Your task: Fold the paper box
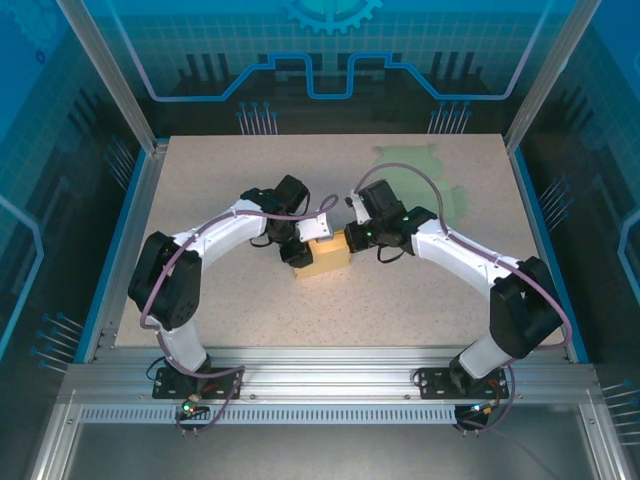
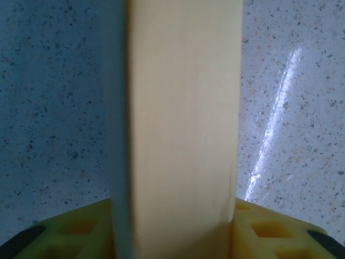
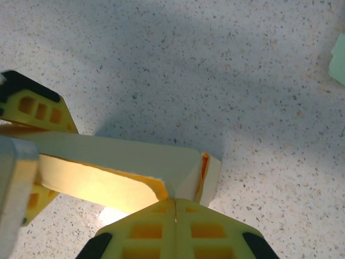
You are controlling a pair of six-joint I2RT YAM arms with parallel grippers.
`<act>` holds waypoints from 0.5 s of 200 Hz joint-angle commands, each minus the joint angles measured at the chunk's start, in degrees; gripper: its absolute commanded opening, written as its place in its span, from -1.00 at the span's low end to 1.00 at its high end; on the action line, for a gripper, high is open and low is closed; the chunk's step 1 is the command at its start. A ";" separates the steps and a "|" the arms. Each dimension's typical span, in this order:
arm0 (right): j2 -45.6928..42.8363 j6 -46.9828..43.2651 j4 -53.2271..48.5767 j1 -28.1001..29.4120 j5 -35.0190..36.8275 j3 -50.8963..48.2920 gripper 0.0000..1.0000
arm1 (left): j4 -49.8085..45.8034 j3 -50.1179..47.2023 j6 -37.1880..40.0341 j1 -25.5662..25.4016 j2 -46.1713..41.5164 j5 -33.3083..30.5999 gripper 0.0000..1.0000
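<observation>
Yellow fingers [image 2: 86, 232] of the left gripper [image 2: 173, 208] are seen at the bottom of the left wrist view, one on each side of an upright tan panel of the box [image 2: 183, 108]. The gap is filled by the panel and both fingers are pressed on it, so the box is gripped with the jaws part open. Speckled table [image 2: 48, 108] is seen on either side.

From the right wrist, the right gripper [image 3: 174, 200] is seen fully closed, pads met at a seam, nothing held between them. Its tip is set against the box [image 3: 124, 159] at the corner where a curved flap is tucked in and an orange inner edge is exposed. The left gripper [image 3: 32, 154] is seen clamped across the box's far left end. A green patch [image 3: 339, 59] is cut off by the right edge.

From above, the box [image 1: 330, 256] is found at the middle of the table [image 1: 300, 320], between the two grippers. The left arm [image 1: 165, 280] is raised from its base at bottom left, elbow pushed out left, forearm stretched right toward the centre, wrist bent down, left gripper [image 1: 298, 252] at the box's left end. The right arm [image 1: 520, 310] is mirrored: elbow out right, forearm reached left, right gripper [image 1: 352, 238] at the box's upper right corner. The green patch [image 1: 420, 180] is seen beyond the right arm, apart from the box.
</observation>
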 commanded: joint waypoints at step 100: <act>-2.13 1.19 -1.63 -1.00 -0.60 -2.15 -1.00 | 6.24 -4.09 -1.75 -0.27 -5.92 -1.22 0.70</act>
